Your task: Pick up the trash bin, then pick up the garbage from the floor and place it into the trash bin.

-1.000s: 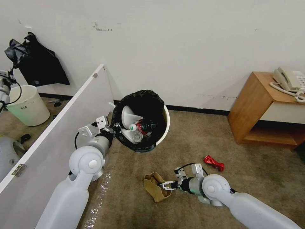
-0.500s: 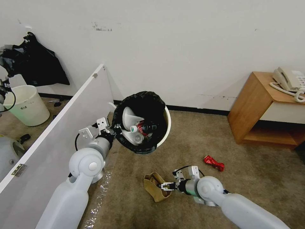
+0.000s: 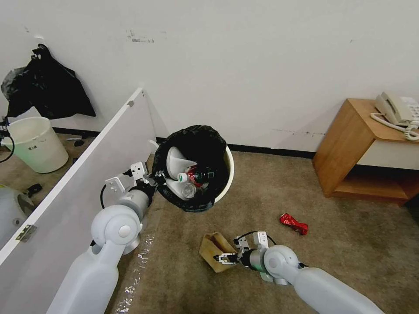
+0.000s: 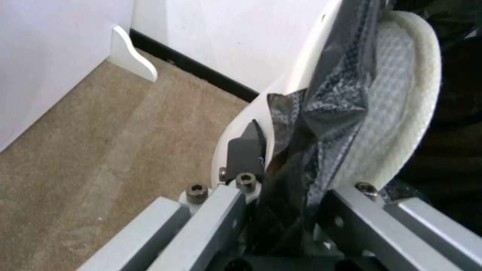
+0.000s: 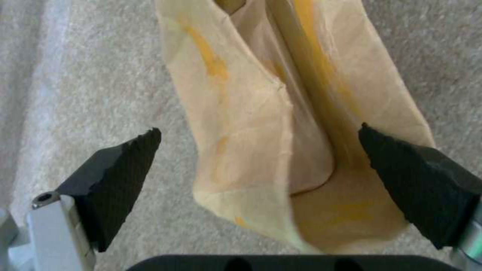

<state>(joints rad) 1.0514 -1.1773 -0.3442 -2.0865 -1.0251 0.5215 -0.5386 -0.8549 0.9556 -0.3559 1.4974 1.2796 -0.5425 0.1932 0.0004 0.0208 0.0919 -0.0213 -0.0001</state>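
Low over the carpet, the right gripper (image 3: pixel 221 257) is hanging with its two black wedge-shaped pads (image 5: pixel 118 165) spread wide, one on each side of the tan crumpled paper bag (image 3: pixel 214 250). In the right wrist view one pad is sitting clear of the bag over bare carpet, while the other is lying right at the bag's edge; whether it is touching the paper cannot be told. Nothing is being pinched between them, and the bag (image 5: pixel 281 124) is lying flat on the brown carpeted floor (image 3: pixel 340 244) with its open mouth facing up toward the gripper.

Further out, the left gripper (image 3: pixel 158 178) is clamping the rim of the round white plastic trash bin (image 3: pixel 227 168), which is lined with a crinkly black bag; in the left wrist view its grey fingers (image 4: pixel 228 205) are closing on the white wall and the folded black liner (image 4: pixel 321 124). The bin is being held off the floor, tilted toward the robot, just beside the white partition board (image 3: pixel 74 192). Inside it, a white slipper (image 3: pixel 174 159), a green-capped clear bottle (image 3: pixel 194 175) and other pieces are lying together.

On the carpet to the right, a crushed red wrapper (image 3: pixel 293 223) is lying well apart from the paper bag. Beyond it, a wooden side table (image 3: pixel 349 144) is standing against the wall, carrying a beige telephone (image 3: pixel 397 109). Past the partition, a second pale bin (image 3: pixel 32 144) is standing below a black bag hanging on the wall (image 3: pixel 48 93).
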